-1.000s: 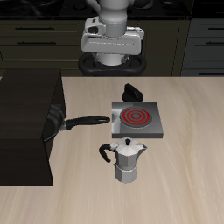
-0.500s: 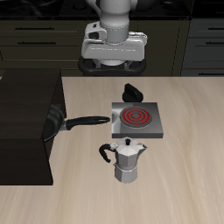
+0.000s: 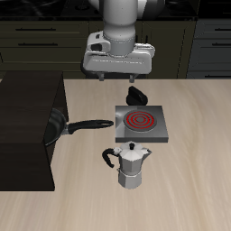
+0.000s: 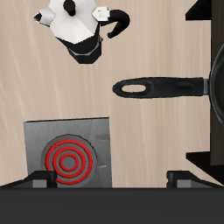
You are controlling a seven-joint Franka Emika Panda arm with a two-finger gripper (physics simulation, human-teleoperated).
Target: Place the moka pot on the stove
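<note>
The silver faceted moka pot (image 3: 133, 165) stands upright on the table, nearer the front edge than the stove (image 3: 140, 124), a little apart from it. Its black handle points toward the dark cabinet. The stove is a grey square plate with a red spiral coil. My gripper (image 3: 117, 72) hangs high above the table's back part, behind the stove, far from the pot. In the wrist view the fingertips (image 4: 39, 179) stand wide apart with nothing between them; the gripper (image 4: 112, 179) is open. The pot (image 4: 80, 29) and the stove (image 4: 68, 156) both show there.
A black long-handled frying pan (image 3: 83, 125) lies beside the stove, its bowl against the large dark cabinet (image 3: 27, 126); it also shows in the wrist view (image 4: 153, 86). A small black knob (image 3: 135, 94) sits at the stove's back edge.
My hand has come down and forward a little toward the stove. The pot, stove and pan have not moved.
</note>
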